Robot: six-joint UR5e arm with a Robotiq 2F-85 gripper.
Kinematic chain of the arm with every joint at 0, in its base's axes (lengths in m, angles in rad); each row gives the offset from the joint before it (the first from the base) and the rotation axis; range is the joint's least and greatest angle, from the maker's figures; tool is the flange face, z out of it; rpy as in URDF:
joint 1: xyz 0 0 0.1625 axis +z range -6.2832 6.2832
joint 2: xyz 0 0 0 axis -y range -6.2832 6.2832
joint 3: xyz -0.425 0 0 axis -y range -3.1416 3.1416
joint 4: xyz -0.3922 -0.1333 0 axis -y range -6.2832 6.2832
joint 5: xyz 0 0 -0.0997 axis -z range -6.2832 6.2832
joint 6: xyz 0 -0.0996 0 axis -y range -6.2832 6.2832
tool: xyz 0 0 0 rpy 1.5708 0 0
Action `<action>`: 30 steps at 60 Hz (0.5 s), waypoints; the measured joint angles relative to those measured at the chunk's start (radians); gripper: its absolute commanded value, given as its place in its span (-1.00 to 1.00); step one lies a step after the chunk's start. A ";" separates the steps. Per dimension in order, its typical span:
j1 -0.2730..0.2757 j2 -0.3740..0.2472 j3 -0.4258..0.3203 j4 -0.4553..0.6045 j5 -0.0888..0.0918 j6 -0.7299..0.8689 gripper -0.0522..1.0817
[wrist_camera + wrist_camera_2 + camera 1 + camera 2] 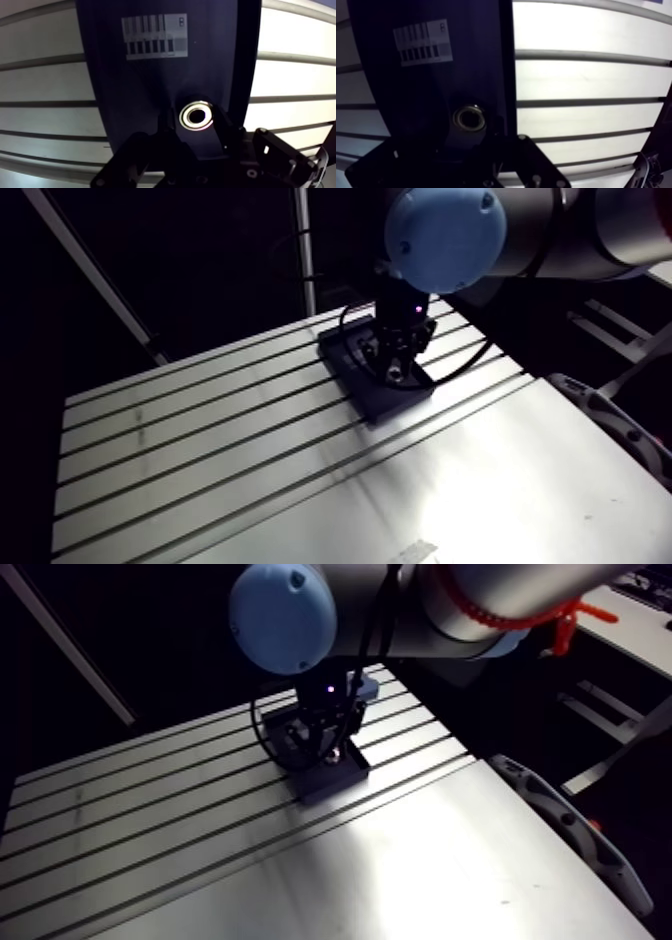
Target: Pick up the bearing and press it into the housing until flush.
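The bearing (196, 115), a bright ring, sat at the dark housing (130, 90), right under the gripper (398, 356). In that gloom I could not tell whether the gripper was clamped on it or open around it. The pressing step seemed in hand, so the next move called for a straight, square push until flush. One housing edge ran near the bearing, and the slotted table (45, 75) offered open room beyond.

Glossy metal bearing (196, 116), matt dark housing (150, 80) with a white paper label (155, 36), smooth bright aluminium table (45, 75).
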 measured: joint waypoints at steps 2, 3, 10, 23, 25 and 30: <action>0.000 0.000 0.000 0.000 0.000 0.000 -0.04; 0.000 0.000 0.000 0.000 0.000 0.000 -0.04; 0.001 0.000 -0.001 -0.001 0.000 0.000 -0.04; 0.001 0.000 -0.002 -0.001 0.001 0.000 -0.03; 0.001 0.000 -0.002 -0.001 0.001 0.000 -0.03; 0.001 0.000 -0.002 -0.001 0.001 0.000 0.01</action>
